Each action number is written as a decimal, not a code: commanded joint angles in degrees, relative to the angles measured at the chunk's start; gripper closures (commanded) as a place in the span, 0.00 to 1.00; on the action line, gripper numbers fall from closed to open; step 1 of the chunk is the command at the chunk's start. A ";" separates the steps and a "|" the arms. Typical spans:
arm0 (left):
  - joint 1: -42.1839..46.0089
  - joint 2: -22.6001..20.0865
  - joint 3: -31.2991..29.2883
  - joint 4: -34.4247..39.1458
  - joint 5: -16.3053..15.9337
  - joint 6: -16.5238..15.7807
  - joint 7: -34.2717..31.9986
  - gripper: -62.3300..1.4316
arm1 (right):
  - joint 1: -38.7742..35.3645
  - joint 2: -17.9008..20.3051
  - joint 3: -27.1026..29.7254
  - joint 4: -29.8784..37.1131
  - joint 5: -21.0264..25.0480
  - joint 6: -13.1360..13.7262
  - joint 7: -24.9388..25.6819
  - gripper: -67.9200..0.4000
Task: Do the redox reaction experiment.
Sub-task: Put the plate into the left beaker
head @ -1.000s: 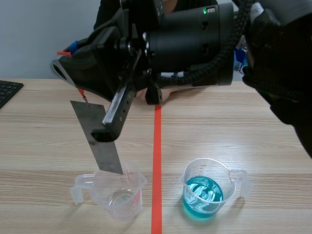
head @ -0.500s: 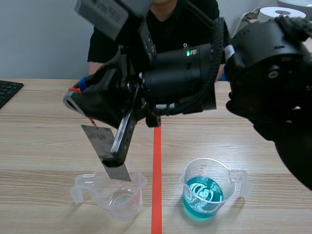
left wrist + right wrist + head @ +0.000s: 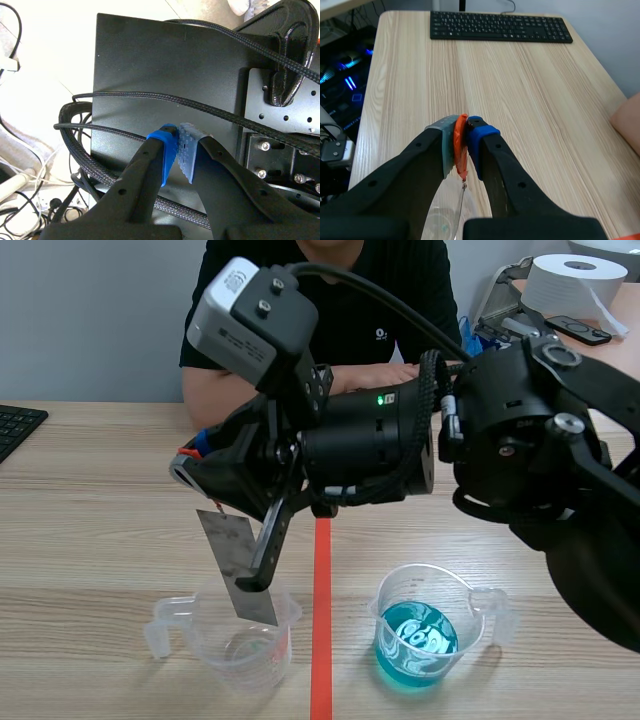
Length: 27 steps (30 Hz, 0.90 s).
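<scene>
My right gripper [image 3: 197, 456] reaches past the red tape line and is shut on an orange-red tab [image 3: 460, 145]. From this tab hangs a grey metal sheet [image 3: 238, 565]. The sheet is tilted, and its lower end dips into the clear measuring cup [image 3: 225, 638], which holds a little clear liquid. In the right wrist view the sheet [image 3: 459, 202] is edge-on under the gripper [image 3: 461, 142], with the cup's rim [image 3: 437, 220] below. A second cup [image 3: 432, 625] with blue liquid stands right of the tape line. My left gripper [image 3: 177, 152] is shut on nothing, facing a black panel [image 3: 150, 65].
A person in a black shirt [image 3: 340, 300] sits across the table with arms resting on it. A black keyboard [image 3: 15, 425] lies at the far left edge, also seen ahead of the right gripper [image 3: 500, 27]. A paper roll [image 3: 575, 285] stands at the back right.
My right arm has come down and shifted right, lowering the metal sheet so its lower end now sits inside the clear cup.
</scene>
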<state>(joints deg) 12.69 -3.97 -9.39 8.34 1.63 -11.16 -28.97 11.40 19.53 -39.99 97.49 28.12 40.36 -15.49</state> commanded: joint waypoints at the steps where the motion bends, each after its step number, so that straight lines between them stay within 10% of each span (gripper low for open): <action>1: 0.48 -0.17 -0.15 0.35 0.02 -0.13 -0.79 0.93 | 0.68 0.15 0.09 -0.42 -0.07 0.22 1.62 0.98; 27: 0.48 -0.17 -0.15 0.35 0.02 -0.13 -0.79 0.93 | 0.68 0.15 -2.47 -3.06 -6.93 2.36 4.50 0.95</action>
<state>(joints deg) 12.69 -3.97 -9.39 8.34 1.63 -11.16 -28.97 11.40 19.53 -42.61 94.02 21.10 42.28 -11.75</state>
